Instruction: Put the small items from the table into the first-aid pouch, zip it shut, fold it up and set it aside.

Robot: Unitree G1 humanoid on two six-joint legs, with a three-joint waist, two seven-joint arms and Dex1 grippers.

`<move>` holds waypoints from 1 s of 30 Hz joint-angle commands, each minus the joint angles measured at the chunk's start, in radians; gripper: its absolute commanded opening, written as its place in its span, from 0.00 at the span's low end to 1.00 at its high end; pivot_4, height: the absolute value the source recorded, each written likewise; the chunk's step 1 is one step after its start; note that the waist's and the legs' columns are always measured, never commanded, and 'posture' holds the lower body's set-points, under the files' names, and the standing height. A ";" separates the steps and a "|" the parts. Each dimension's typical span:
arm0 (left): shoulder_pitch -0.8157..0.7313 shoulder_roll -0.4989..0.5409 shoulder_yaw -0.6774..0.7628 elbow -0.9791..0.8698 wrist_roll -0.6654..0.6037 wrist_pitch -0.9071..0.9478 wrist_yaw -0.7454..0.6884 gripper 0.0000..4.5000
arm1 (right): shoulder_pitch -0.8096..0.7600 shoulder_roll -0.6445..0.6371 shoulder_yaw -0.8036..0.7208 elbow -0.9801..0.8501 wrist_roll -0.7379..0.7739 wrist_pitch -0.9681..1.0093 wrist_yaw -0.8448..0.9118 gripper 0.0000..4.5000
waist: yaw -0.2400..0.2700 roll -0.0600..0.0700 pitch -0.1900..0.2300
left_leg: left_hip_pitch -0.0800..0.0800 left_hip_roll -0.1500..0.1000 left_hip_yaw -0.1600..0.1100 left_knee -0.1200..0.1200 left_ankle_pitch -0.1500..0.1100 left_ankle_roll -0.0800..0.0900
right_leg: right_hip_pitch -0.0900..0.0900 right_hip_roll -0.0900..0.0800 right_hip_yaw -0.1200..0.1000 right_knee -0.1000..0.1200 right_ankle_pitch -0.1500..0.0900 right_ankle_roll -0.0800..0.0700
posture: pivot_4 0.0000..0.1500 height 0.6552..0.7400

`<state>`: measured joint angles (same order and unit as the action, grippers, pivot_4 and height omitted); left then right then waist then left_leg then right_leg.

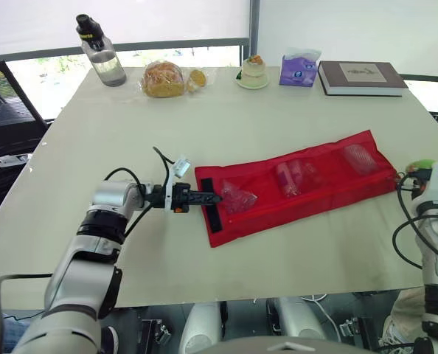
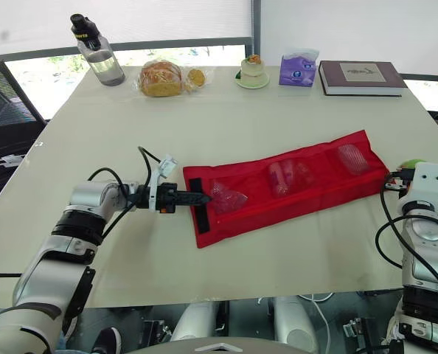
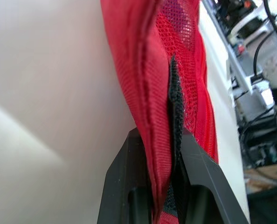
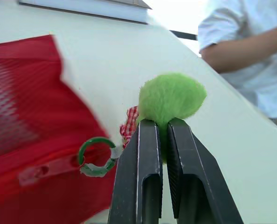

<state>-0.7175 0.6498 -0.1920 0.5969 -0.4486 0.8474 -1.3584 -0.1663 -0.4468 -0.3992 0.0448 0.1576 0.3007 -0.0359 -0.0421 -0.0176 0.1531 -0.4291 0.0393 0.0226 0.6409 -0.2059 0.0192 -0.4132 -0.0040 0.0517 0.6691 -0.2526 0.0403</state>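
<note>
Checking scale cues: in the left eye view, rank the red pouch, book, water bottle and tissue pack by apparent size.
Red pouch; book; water bottle, close to the book; tissue pack.

I can read no words or numbers anywhere. The book [image 1: 362,77] at the far right corner of the desk [image 1: 226,125] has a pale label on its cover, but the writing is too small to make out. The purple tissue pack [image 1: 299,68] beside it has print I cannot read. The red pouch [image 1: 307,184] shows no lettering I can read.
</note>
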 commanded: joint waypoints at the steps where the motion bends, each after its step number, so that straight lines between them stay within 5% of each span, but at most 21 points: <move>1: -0.055 0.054 -0.014 0.140 0.113 -0.115 -0.005 0.05 | -0.008 -0.008 -0.060 -0.011 -0.017 -0.029 -0.047 0.02 | -0.001 0.000 0.000 | 0.000 0.000 0.000 0.000 0.000 0.000 | 0.000 0.000 0.000 0.000 -0.001 0.001 | 1.00 1.00; 10: -0.285 0.036 0.069 0.512 0.216 -0.355 0.210 0.05 | 0.007 0.017 -0.090 -0.015 -0.022 -0.042 -0.092 0.02 | 0.003 0.000 0.000 | -0.001 0.000 0.000 0.001 0.000 0.000 | 0.000 0.002 0.000 0.001 0.001 0.003 | 1.00 1.00; 19: -0.290 -0.006 0.084 0.573 0.265 -0.410 0.245 0.05 | 0.033 0.039 -0.040 -0.057 0.056 -0.018 0.046 0.02 | 0.001 0.000 0.000 | -0.001 -0.001 0.000 0.002 0.000 0.000 | 0.000 0.002 0.002 0.002 0.001 0.004 | 1.00 1.00; 24: -0.285 -0.013 0.100 0.570 0.289 -0.425 0.249 0.05 | 0.075 0.039 -0.012 -0.141 0.145 0.060 0.169 0.31 | -0.003 0.000 0.000 | 0.000 0.000 0.000 0.002 0.000 0.000 | 0.000 0.003 0.003 0.003 0.001 0.003 | 1.00 1.00; 30: -0.280 -0.012 0.128 0.561 0.313 -0.495 0.270 0.05 | 0.122 0.022 -0.066 -0.170 0.191 0.093 0.212 0.89 | 0.000 0.000 0.000 | 0.001 0.000 0.000 0.002 0.000 0.000 | 0.000 0.003 0.003 0.004 0.001 0.003 | 1.00 1.00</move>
<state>-1.0134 0.6051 -0.0701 1.1376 -0.1807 0.3760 -1.1496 -0.0547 -0.4018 -0.4151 -0.0845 0.3292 0.3921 0.1653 -0.0422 -0.0172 0.1531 -0.4283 0.0391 0.0230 0.6428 -0.2059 0.0194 -0.4128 -0.0007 0.0546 0.6728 -0.2519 0.0437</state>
